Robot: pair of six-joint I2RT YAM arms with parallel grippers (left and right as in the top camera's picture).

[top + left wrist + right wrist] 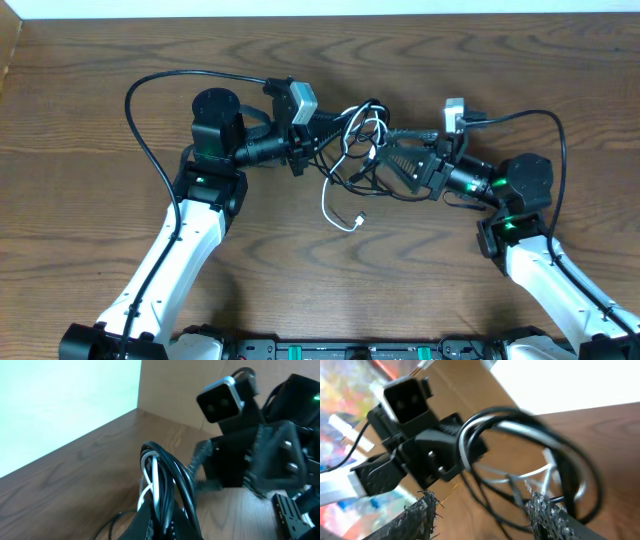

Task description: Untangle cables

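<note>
A tangle of black and white cables [362, 150] hangs in the air over the table's middle, between both arms. My left gripper [304, 143] is shut on a bundle of black and white cable strands [159, 480], which run up between its fingers [165, 522]. My right gripper [400, 158] is open at the tangle's right side. In the right wrist view its fingers [482, 515] stand wide apart with cable loops [530, 445] just beyond them. A loose white cable end [345, 222] trails toward the table's front.
The wooden table [320, 280] extends toward the front. A thin black arm cable [150, 130] arcs at the left, another [545, 130] at the right. The table's far edge meets a white wall [320, 8].
</note>
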